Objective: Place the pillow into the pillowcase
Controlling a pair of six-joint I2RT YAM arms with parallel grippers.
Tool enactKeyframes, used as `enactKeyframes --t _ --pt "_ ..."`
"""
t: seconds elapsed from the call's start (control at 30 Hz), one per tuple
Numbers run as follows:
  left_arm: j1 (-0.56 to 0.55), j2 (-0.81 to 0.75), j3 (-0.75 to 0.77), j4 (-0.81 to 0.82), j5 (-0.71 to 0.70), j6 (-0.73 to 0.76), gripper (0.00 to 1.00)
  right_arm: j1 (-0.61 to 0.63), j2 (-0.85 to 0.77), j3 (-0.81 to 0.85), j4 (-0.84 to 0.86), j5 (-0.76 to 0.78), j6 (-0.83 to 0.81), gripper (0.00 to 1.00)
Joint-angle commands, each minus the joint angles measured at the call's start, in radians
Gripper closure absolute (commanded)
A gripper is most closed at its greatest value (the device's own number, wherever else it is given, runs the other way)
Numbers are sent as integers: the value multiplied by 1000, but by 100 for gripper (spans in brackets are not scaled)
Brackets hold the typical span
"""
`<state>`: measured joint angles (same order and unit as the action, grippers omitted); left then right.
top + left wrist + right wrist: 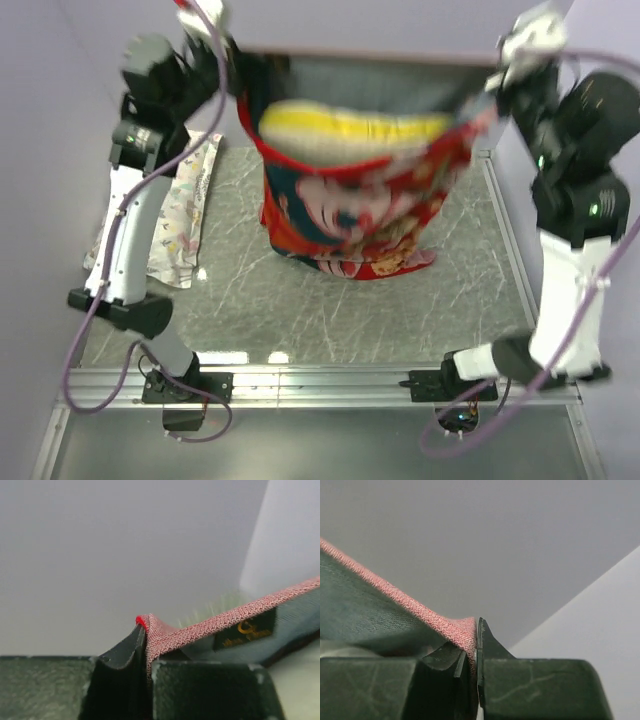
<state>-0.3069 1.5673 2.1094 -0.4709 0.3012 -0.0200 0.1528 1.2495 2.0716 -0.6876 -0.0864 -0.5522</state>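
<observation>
1. The left gripper is clamped tight on the pillowcase; it pinches the red woven rim at the top left corner.
2. The right gripper is nipped shut on that same rim, at the pillowcase's top right corner.
3. The pillowcase hangs between the two, mouth up and stretched wide; I cannot tell whether its bottom touches the table.
4. The pillow sits inside the pillowcase's mouth; its yellow band and cream top show above the front rim.
5. A white animal-print pillow lies left of the pillowcase, apart from it.
</observation>
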Motion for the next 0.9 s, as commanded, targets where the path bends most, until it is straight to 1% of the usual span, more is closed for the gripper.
enactKeyframes --t 0.0,0.03,0.07,0.1,0.13,0.17,0.2,0.23,0.27,0.3,0.33,0.37,0.4,0.47,0.5,0.53,0.6,0.63,0.7,0.77,0.87 --pt "153 3 602 268 -342 -16 100 -76 135 683 265 396 -109 100" --pt "153 -51 501 370 -396 9 100 -75 131 677 346 418 -139 100" --pt "153 -106 400 597 -415 50 100 -75 93 607 437 437 -150 100" --pt "153 -127 371 597 -421 69 100 -75 -45 353 589 451 -143 100" --pt "155 -106 450 550 -424 75 100 -75 -117 212 644 436 -128 100" --pt "155 -101 442 494 -412 69 100 -76 -177 100 657 406 -108 100" --pt "155 -159 378 494 -390 81 100 -76 -244 -47 642 372 -109 100" --pt "155 -202 155 538 -364 124 100 -75 -254 -80 604 366 -98 100" --pt "154 -234 79 549 -297 150 100 -75 -252 -93 539 344 -65 100" --pt "147 -249 45 485 -275 170 99 -75 -231 -102 433 341 -72 100" --pt "147 -250 11 474 -293 166 100 -76 -226 -110 427 350 -74 100" --pt "147 -244 14 447 -365 158 100 -75 -223 -116 451 373 -80 100" --pt "169 -228 26 434 -391 157 100 -76 -208 -85 497 388 -90 100" --pt "205 -233 54 486 -408 122 100 -75 -179 -3 517 407 -116 100" --pt "239 -246 51 526 -404 112 100 -75 -141 89 528 415 -127 100" --pt "244 -250 66 579 -402 115 100 -76 -122 131 533 419 -138 100" --pt "244 -247 98 607 -421 115 100 -76 -102 214 551 427 -150 100" --pt "244 -240 153 606 -422 124 100 -76 -104 226 559 427 -150 100" --pt "244 -239 188 607 -439 140 100 -76 -131 231 576 424 -141 100" --pt "244 -253 193 639 -444 184 100 -75 -154 223 565 415 -137 100" --pt "244 -289 170 650 -422 196 100 -75 -206 150 534 383 -138 100"
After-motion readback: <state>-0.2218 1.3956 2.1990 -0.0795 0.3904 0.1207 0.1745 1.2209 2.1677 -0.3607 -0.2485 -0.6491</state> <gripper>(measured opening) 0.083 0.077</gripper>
